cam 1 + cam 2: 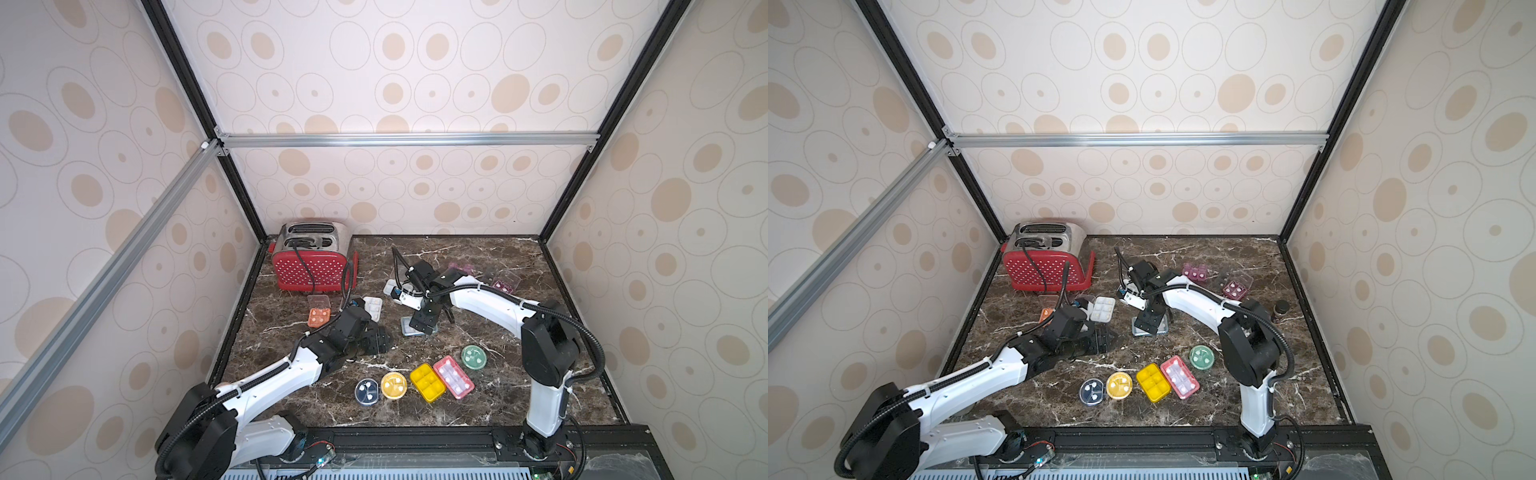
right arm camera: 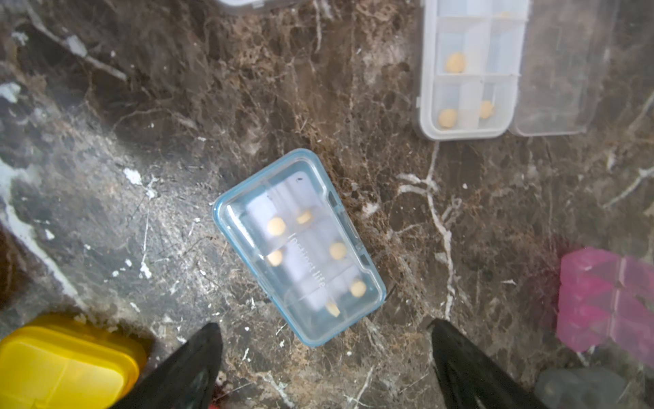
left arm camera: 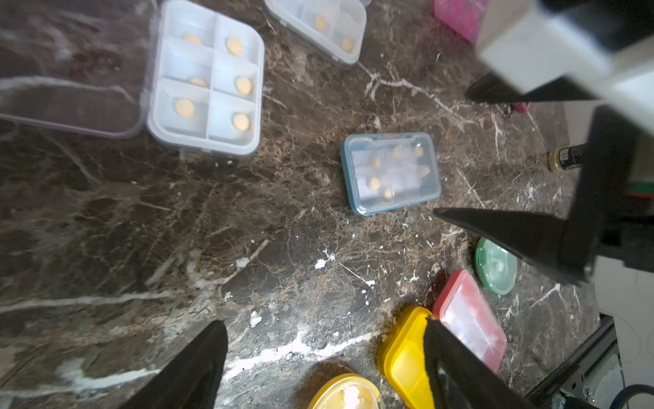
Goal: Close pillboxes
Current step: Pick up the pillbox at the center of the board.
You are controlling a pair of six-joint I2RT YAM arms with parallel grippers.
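A blue rectangular pillbox (image 2: pixel 299 248) lies with its clear lid down, yellow pills showing inside. My right gripper (image 2: pixel 323 331) hovers open just above it, touching nothing; in a top view it (image 1: pixel 424 323) covers most of that pillbox (image 1: pixel 406 329). My left gripper (image 3: pixel 323 333) is open and empty over bare marble, left of the blue pillbox (image 3: pixel 391 173). A white pillbox (image 3: pixel 208 81) lies open with its lid (image 3: pixel 70 70) flat beside it. A second white pillbox (image 2: pixel 467 70) is open too. An orange pillbox (image 1: pixel 319 316) stands open.
A lidded row lies near the front: blue round (image 1: pixel 367 391), yellow round (image 1: pixel 393 385), yellow rectangular (image 1: pixel 428 382), red (image 1: pixel 453 377) and green round (image 1: pixel 473 356). Maroon boxes (image 1: pixel 505 284) sit back right. The red toaster (image 1: pixel 313 262) fills the back left corner. A jar (image 1: pixel 1282 308) stands right.
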